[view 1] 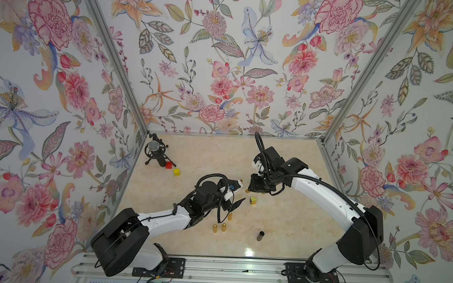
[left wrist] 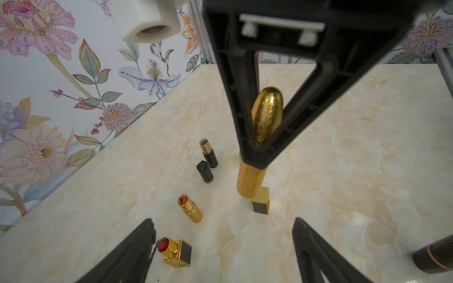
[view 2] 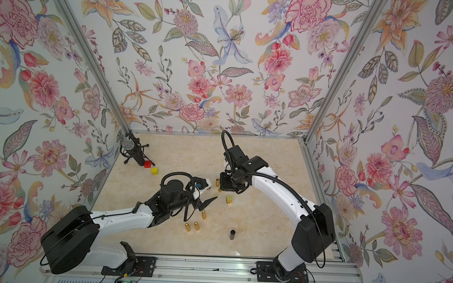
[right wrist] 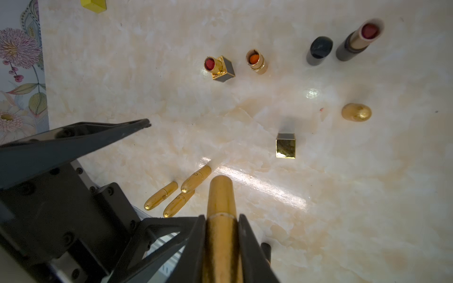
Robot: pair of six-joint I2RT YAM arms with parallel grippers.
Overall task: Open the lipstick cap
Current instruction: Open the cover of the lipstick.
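**A:** Entry one, right gripper. What do you have?

**B:** Its jaws are clamped tight on the gold lipstick, which is held above the table. One end sticks out past the fingertips, and the join line shows just ahead of them. No colour is exposed, so I judge it unopened.

**A:** Entry two, left gripper?

**B:** Its jaws are spread wide with nothing between them. It faces the held lipstick from nearby and does not touch it.

**A:** Step in hand?

**B:** The approach for the pull. One side holds, and you bring the other onto the free end.

**A:** What does the next move call for?

**B:** Set your left jaws around the free end beyond the join and close firmly. Then draw straight along the tube. A slanted pull may jam it or twist it in the right grip.

**A:** Other stock?

**B:**
- **Opened:** square lipstick, round lipstick, dark lipstick.
- **Loose:** black cap, square cap, gold dome cap.
- **Closed:** three spare gold lipsticks.

Leave all of these alone.
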